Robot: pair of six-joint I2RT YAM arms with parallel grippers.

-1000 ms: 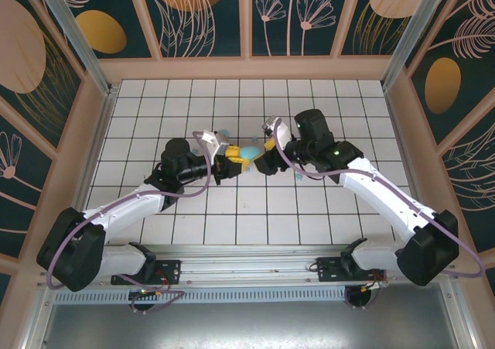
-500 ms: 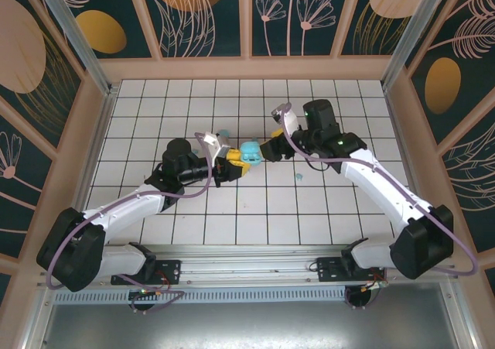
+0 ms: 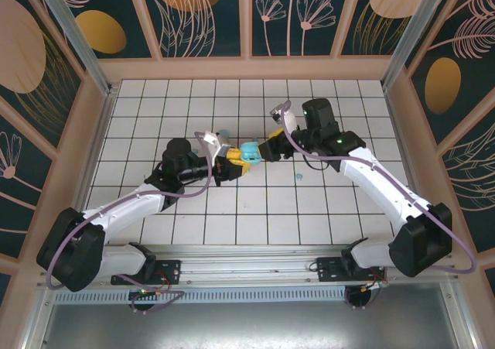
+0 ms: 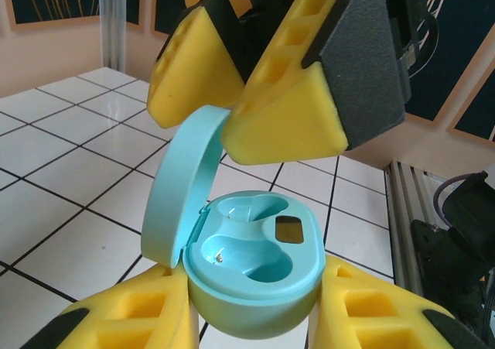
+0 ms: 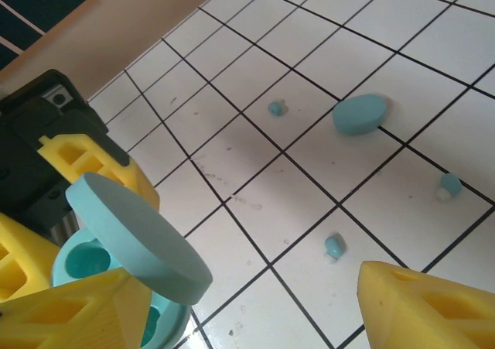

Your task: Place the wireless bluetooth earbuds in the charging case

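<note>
Three pale-blue earbuds (image 5: 334, 246) loose; left gripper (image 3: 234, 160) pinches open case (image 4: 255, 265), right gripper (image 5: 247, 299) spread

Both arms reach from the tabletop's near edge toward its middle, forearms angled inward so the wrists nearly meet. The left tool (image 3: 234, 163) is clamped on the open case (image 3: 249, 153), with a pad on each side of its base. The right tool (image 3: 268, 145) hovers just beside it, fingers (image 5: 418, 302) spread wide.

charging case (image 5: 131, 233) open; lower left | three earbuds (image 5: 334, 246) loose on tiles (image 5: 255, 202); well apart | oval case (image 5: 360, 114) beyond
</note>
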